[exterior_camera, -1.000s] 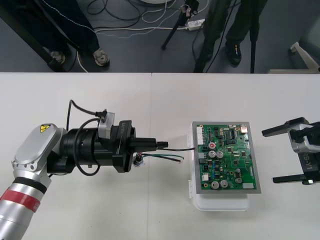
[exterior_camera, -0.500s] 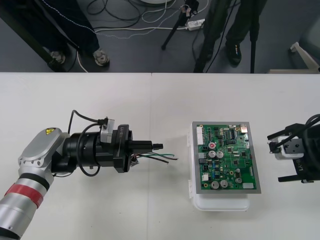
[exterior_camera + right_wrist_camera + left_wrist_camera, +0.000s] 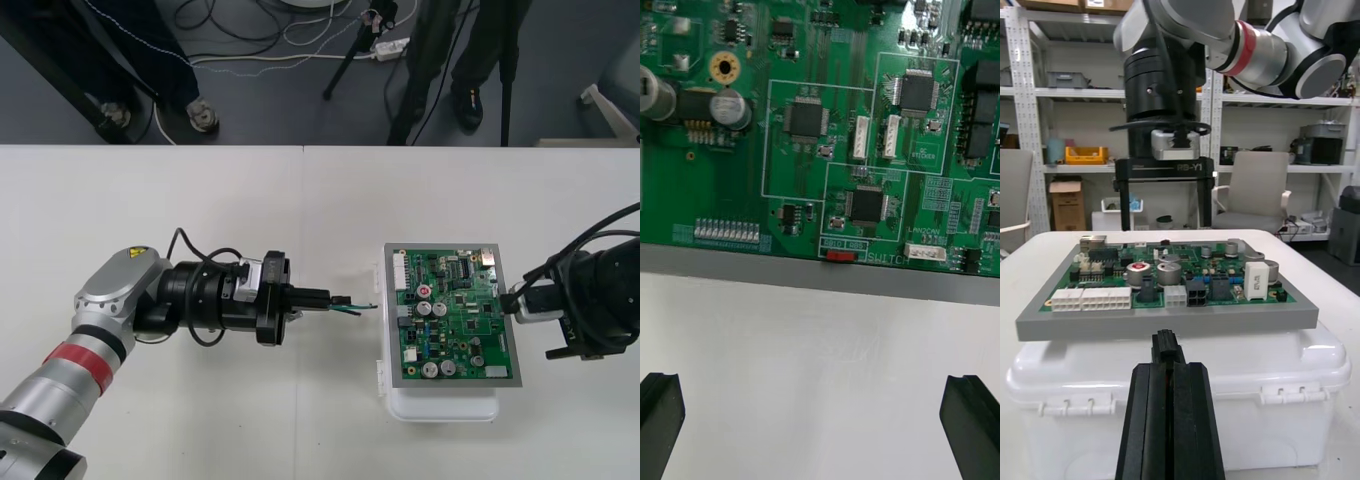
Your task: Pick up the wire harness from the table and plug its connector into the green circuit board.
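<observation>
L end effector is closed on the wire harness. It lies horizontal near the centre of the desk, tips aimed at the left edge of the green circuit board. The wires (black/green) run out past the tips and end just short of the white base. Harness is clear of the desk and not in the board. A small black piece sits between the tips, prob. the plug; not certain. R end effector is open and stands at the board's right edge, toward the desk's right edge.

Step in hand: approach/alignment; insertion not yet made. Next move req.: match plug height and orientation to a mating conn. among the white headers on the board's left edge, then advance straight. R side may need to brace the board vs. push force.
</observation>
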